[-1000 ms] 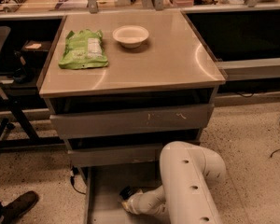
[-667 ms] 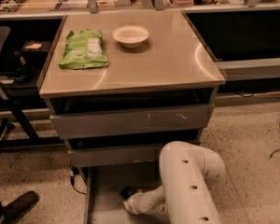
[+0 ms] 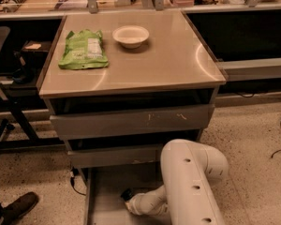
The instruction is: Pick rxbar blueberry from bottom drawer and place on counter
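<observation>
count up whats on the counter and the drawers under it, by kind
green bag on the counter: 1
white bowl: 1
drawers: 3 (top drawer, middle drawer, bottom drawer pulled open)
total: 5
The gripper is down inside the bottom drawer, not counted.
</observation>
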Action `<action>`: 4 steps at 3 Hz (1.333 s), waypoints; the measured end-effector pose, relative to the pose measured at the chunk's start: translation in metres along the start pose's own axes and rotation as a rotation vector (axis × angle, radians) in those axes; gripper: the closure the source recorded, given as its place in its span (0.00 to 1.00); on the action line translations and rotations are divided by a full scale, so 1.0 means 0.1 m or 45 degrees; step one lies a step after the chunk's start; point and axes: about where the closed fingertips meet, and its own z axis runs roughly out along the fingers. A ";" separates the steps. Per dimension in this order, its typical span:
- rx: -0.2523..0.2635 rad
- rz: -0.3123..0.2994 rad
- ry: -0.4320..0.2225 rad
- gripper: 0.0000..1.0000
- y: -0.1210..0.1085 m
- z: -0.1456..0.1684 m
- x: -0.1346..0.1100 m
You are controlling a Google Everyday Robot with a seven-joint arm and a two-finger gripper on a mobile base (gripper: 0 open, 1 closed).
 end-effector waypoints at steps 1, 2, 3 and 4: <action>-0.048 0.016 -0.042 1.00 0.07 -0.17 -0.08; -0.081 0.036 -0.074 1.00 0.08 -0.28 -0.12; -0.104 0.054 -0.094 1.00 0.07 -0.37 -0.16; -0.117 0.071 -0.108 1.00 0.06 -0.56 -0.18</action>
